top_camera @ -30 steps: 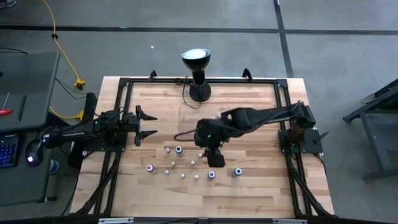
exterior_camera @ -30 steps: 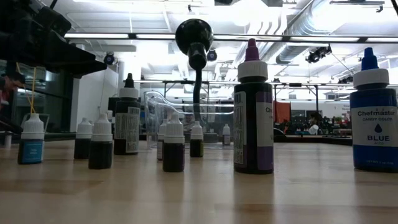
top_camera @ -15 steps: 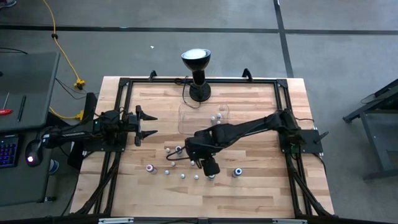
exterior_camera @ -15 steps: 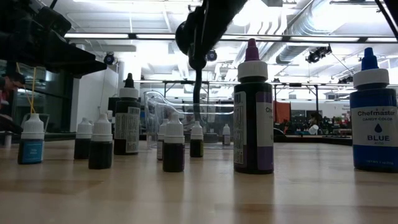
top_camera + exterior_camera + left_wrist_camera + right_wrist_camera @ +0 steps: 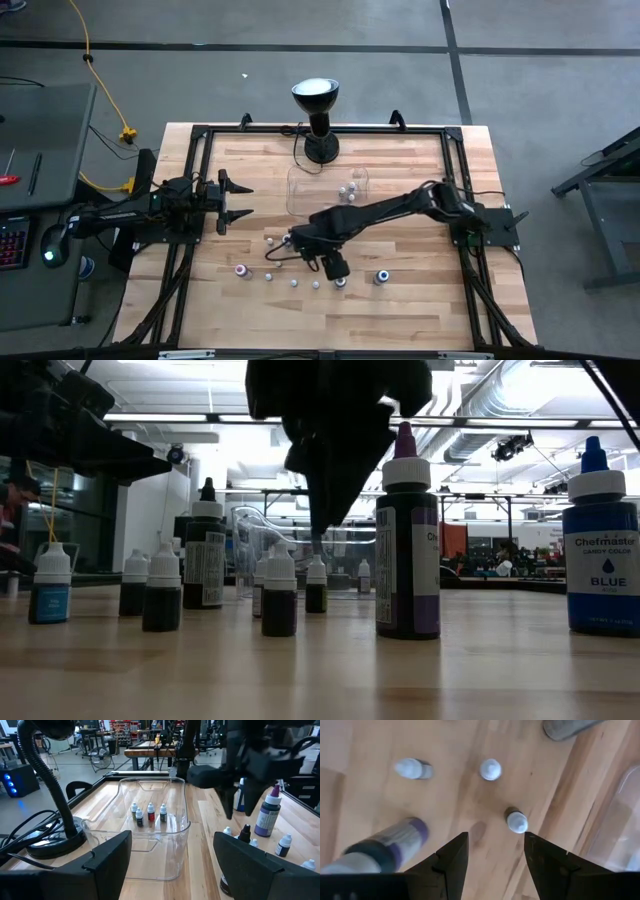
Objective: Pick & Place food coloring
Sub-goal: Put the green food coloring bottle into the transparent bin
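The right gripper (image 5: 297,243) has come down over the loose bottles (image 5: 294,283), fingers spread and empty, ready to pick another.

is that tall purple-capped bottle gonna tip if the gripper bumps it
Probably. The purple-capped bottle stands tall on a narrow base, so a knock near the cap would likely topple it. Its round body would probably roll on the bare table. The open right gripper hovers close by.
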You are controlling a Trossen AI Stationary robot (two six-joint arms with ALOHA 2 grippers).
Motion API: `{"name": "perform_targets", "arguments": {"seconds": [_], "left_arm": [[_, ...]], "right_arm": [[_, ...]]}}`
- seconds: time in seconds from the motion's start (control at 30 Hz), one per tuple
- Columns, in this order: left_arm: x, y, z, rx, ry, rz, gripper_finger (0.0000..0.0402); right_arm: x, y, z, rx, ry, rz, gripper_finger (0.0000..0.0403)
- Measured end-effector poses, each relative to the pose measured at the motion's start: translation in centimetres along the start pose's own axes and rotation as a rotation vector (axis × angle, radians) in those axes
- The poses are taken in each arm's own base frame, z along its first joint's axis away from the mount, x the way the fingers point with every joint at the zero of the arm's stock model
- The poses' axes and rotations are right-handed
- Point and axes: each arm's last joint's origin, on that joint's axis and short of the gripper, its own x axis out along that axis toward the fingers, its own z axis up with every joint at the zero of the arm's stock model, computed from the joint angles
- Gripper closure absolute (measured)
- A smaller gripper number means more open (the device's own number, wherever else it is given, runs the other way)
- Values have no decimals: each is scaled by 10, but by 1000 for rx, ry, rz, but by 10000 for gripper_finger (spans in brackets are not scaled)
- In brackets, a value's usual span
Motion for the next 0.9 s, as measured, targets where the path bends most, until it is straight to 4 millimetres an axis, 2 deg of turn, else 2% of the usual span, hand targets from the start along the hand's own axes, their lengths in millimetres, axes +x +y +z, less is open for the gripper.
{"name": "perform_targets", "arguments": {"seconds": [0.23,0.5,0.9], "left_arm": [[0,0,0,0,0,0,124],[0,0,0,0,0,0,124],[0,0,0,0,0,0,124]], "right_arm": [[10,-13,-1,47,23,2,222],[10,-15,0,68,13,13,222],[25,-16,2,80,27,22,222]]}}
